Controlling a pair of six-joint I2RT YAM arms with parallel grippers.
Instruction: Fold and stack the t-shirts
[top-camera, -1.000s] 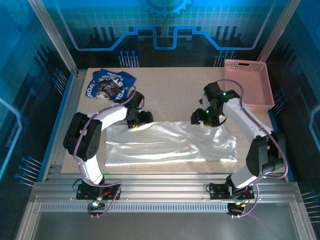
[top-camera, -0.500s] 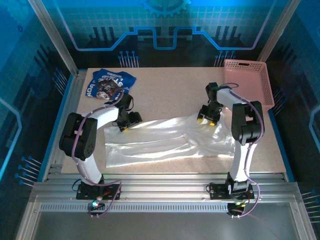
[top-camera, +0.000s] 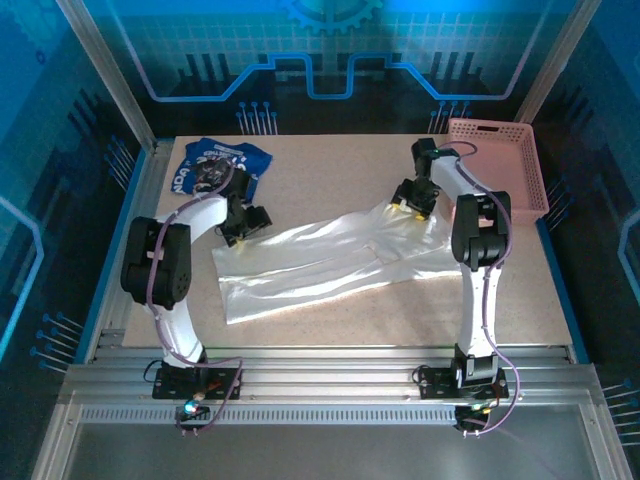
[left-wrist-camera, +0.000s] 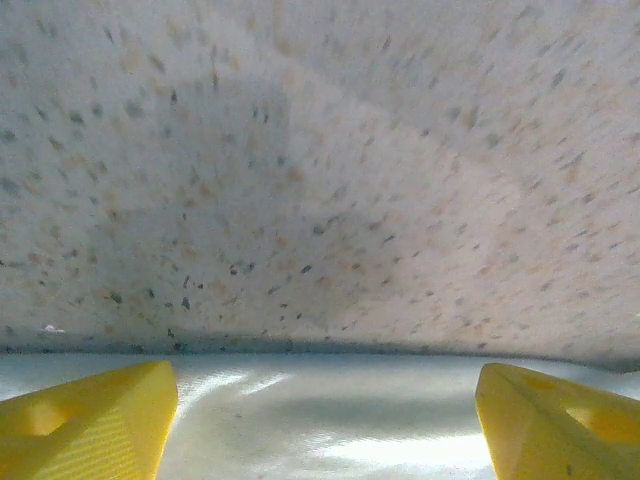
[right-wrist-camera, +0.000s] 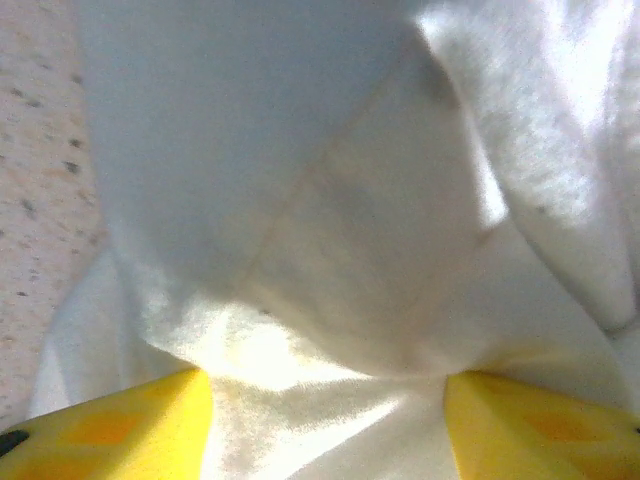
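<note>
The white t-shirt (top-camera: 340, 265) is lying creased, slantwise across the worktop (top-camera: 330, 170); blue printed t-shirt (top-camera: 215, 168) is sitting crumpled far left. Left jaws are gaping over the white edge, right jaws gaping astride bunched white cloth

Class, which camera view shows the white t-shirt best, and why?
Top external: the whole white t-shirt lies spread across the table. Left wrist catches just a strip of its edge; right wrist gives a bunched close-up of folds.
</note>
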